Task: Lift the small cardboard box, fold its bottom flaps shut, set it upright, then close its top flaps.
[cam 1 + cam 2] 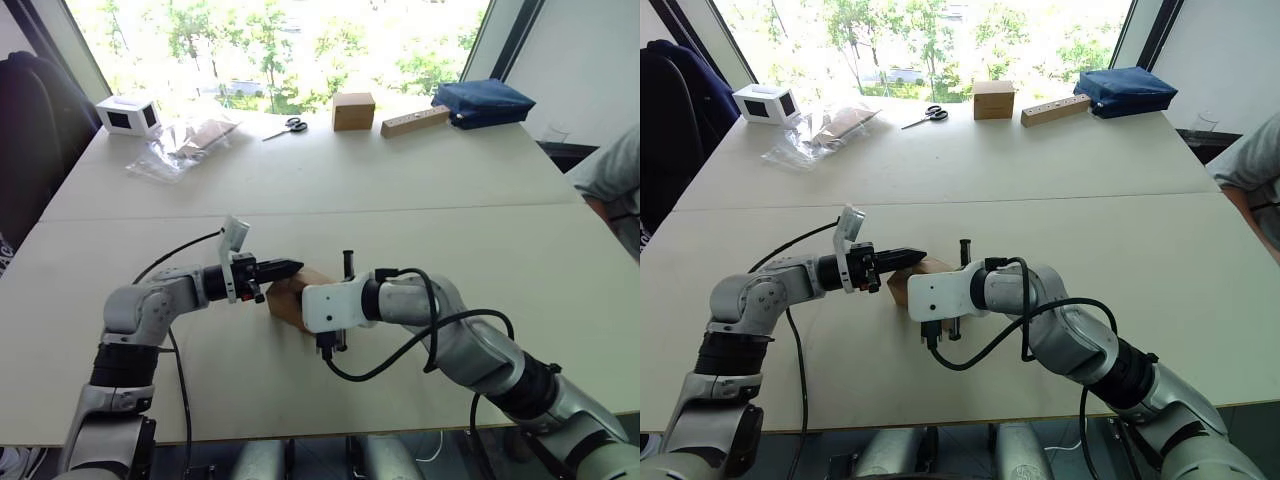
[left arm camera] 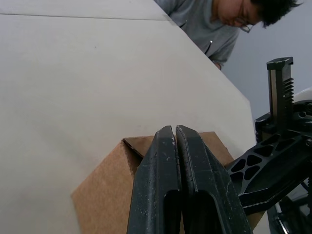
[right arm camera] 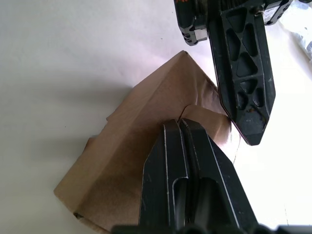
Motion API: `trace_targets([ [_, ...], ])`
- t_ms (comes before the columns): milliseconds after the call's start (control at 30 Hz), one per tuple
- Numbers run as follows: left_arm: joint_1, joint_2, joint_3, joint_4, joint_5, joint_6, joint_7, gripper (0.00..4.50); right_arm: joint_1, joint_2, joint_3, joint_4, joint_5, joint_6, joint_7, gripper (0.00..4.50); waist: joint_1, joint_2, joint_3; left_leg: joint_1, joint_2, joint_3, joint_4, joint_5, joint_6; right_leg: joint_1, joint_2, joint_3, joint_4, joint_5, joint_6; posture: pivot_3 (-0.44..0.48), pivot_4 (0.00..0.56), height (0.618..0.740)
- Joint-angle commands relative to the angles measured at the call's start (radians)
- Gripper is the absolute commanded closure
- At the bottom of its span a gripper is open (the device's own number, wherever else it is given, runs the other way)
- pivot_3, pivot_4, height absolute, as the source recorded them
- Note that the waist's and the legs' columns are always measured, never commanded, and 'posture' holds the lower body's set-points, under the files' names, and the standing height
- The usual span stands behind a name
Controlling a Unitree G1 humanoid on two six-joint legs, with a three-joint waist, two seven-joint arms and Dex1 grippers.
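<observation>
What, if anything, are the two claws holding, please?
The left claw is gripping the small brown corrugated cardboard box; the right claw is shut, pressing against it.

no text, label, brand or number can be read anywhere; the small cardboard box (image 3: pixel 146 141) shows plain brown faces, and the white box (image 1: pixel 128 114) shows only dark panels.

Small cardboard box (image 1: pixel 290 297) between left hand (image 1: pixel 290 268) and right hand (image 3: pixel 187 127).
</observation>
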Motion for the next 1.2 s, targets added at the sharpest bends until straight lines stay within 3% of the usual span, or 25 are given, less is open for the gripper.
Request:
trace_targets([
  [33, -0.001, 0.012, -0.005, -0.038, -0.002, -0.008, -0.012, 4.43, -0.003, -0.011, -0.011, 0.033, -0.045, 0.007, 0.000, 4.50, 0.000, 0.000, 0.000, 0.000, 0.000, 0.000, 0.000, 0.000, 0.000, 0.000, 0.000, 0.000, 0.000, 0.000, 0.000, 0.000, 0.150, 0.740],
  [1200, -0.039, -0.002, -0.035, 0.008, 0.026, -0.045, -0.017, 4.43, 0.027, 0.031, 0.014, 0.052, -0.193, -0.064, 0.067, 4.50, 0.000, 0.000, -0.001, 0.000, 0.000, 0.000, 0.000, 0.000, 0.000, 0.000, 0.000, 0.000, 0.000, 0.000, 0.000, 0.000, 0.150, 0.740],
])
